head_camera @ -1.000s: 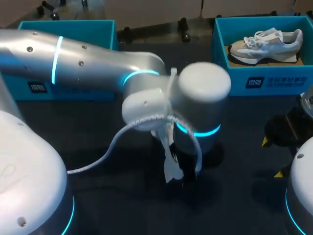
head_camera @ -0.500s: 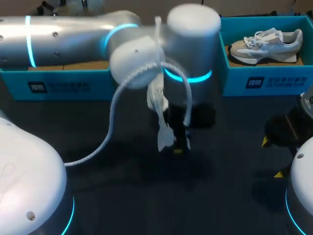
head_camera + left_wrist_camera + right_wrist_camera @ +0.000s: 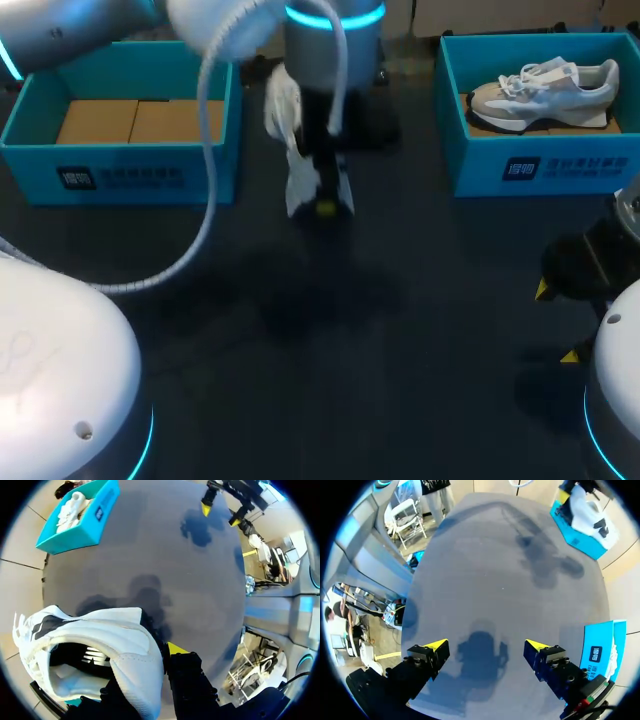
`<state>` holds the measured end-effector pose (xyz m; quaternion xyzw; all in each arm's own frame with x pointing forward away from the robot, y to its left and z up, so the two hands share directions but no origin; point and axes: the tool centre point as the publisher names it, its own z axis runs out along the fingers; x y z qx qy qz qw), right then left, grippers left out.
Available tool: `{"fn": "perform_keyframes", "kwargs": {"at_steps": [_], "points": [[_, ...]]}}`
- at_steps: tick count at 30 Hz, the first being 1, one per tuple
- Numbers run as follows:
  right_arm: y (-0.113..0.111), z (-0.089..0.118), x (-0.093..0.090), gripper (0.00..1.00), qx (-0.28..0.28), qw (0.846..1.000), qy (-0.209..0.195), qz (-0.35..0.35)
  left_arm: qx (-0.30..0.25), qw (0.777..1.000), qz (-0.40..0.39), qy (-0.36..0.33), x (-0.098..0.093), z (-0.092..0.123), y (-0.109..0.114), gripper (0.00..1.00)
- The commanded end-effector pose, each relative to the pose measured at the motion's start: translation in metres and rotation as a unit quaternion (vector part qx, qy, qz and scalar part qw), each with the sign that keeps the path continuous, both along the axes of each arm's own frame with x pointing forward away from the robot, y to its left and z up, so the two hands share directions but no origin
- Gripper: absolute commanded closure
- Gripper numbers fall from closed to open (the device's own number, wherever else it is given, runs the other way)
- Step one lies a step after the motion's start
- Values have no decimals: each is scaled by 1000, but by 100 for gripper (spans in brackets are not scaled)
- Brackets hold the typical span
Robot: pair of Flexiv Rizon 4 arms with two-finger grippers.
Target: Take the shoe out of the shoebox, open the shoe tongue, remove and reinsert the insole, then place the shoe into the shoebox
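Note:
My left gripper (image 3: 325,205) hangs over the far middle of the table, between the two teal boxes, shut on the heel collar of a white shoe (image 3: 295,160). In the left wrist view the shoe (image 3: 100,640) dangles with its dark opening facing the camera, and one yellow fingertip (image 3: 175,647) presses its rim. The left shoebox (image 3: 120,170) shows only its cardboard floor. The right shoebox (image 3: 540,165) holds a second grey-white shoe (image 3: 545,88). My right gripper (image 3: 485,647) stands open above bare table at the near right, nothing between its fingers.
The dark tabletop (image 3: 330,350) spreads between the boxes and the arms. My right arm's base (image 3: 615,400) fills the near right corner and the left arm's base (image 3: 60,380) the near left. The right shoebox's wall (image 3: 597,652) lies just beside my right gripper.
My left arm has swung away toward the far edge with the shoe in its grip, uncovering the left shoebox. The right arm has not moved.

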<state>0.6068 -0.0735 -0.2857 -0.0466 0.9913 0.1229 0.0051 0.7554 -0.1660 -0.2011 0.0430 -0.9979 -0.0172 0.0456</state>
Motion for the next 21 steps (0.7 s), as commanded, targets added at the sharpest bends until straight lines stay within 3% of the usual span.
{"fn": "perform_keyframes", "kwargs": {"at_steps": [1, 6, 14, 21], "points": [[-1, 0, -2, 0, 0, 1000, -2, 0, -4, 1000, -2, 4, 22, 42, 19, 100], [-1, 0, -2, 0, 0, 1000, -2, 0, -6, 1000, 1, 9, 55, 61, 39, 100], [-1, 0, -2, 0, 0, 1000, -2, 0, 3, 1000, 15, 5, 117, 72, 66, 100], [-1, 0, -2, 0, 0, 1000, -2, 0, 9, 1000, 6, 11, 154, 79, 80, 100]]}}
